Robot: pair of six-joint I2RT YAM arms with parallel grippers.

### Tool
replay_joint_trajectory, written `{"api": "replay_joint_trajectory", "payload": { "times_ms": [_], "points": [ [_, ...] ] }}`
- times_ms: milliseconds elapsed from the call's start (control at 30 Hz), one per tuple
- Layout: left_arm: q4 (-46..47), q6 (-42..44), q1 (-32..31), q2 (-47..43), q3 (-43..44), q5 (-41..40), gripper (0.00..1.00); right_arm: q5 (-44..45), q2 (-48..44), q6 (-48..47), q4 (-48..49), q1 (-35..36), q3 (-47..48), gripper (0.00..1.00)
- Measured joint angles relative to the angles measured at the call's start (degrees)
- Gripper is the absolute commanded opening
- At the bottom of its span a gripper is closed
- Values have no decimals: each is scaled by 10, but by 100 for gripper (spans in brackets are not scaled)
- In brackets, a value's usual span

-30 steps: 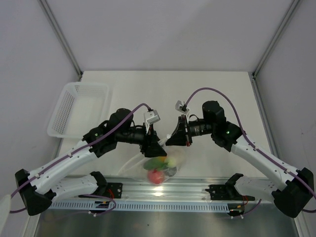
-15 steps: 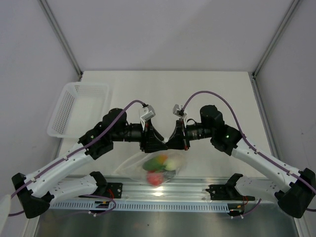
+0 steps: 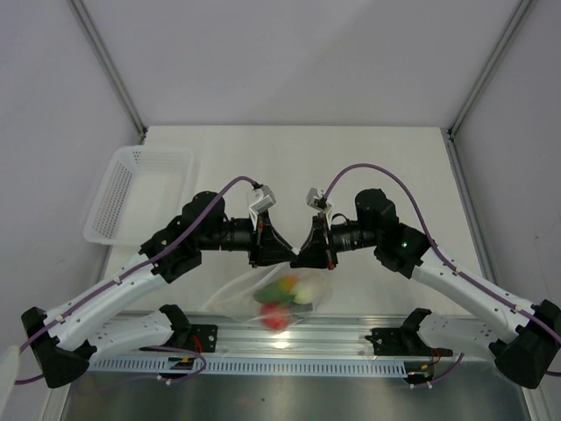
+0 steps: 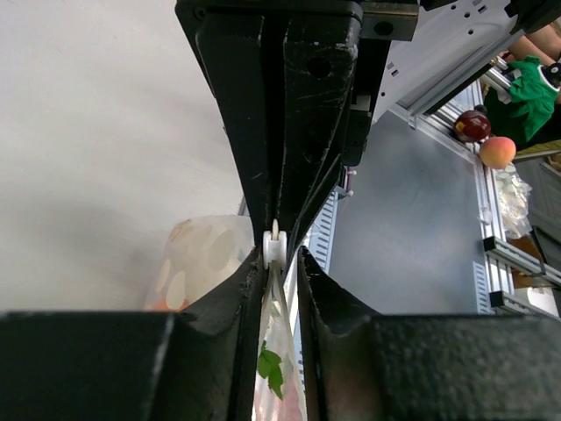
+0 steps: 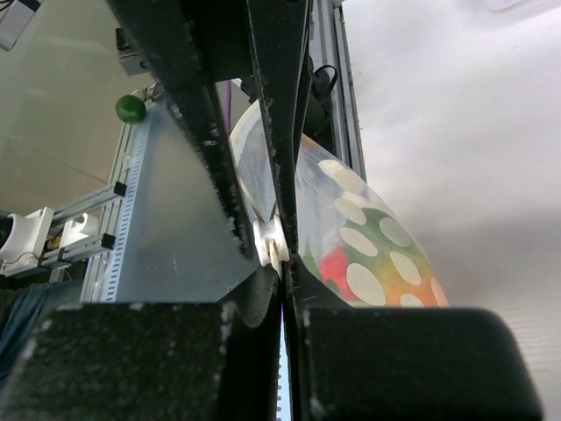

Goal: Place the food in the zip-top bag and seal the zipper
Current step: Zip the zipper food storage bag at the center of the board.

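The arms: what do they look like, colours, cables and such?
The left arm and right arm have white links, black joints and a purple cable each. The left gripper and right gripper are black wedges, scuffed. A small red part shows on the right arm.

There are 2 arms, 1 left arm [image 3: 131, 281] and 1 right arm [image 3: 465, 285]. They carry 2 claws, 1 left claw [image 3: 277, 253] and 1 right claw [image 3: 307, 254]. The surface [image 3: 351, 167] holds 1 zip-top bag [image 3: 235, 298] and 1 white basket [image 3: 103, 200]. In the bag, 3 food pieces show: 1 red ball [image 3: 274, 318], 1 orange-and-green piece [image 3: 279, 288] and 1 white piece [image 3: 307, 294].
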Motion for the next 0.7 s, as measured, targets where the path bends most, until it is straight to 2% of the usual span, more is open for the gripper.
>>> {"api": "replay_joint_trajectory", "payload": {
  "times_ms": [167,267,467,700],
  "points": [
    [1,-5,5,0,0,2,12,-1,-2,-1,0,2,0,0],
    [1,-11,7,0,0,8,1,-1,-3,-4,0,3,0,0],
    [1,-13,9,3,0,10,0,10,-7,-3,3,4,-5,0],
    [-2,-13,10,4,0,7,1,29,-25,44,83,4,-49,0]
  ]
}}
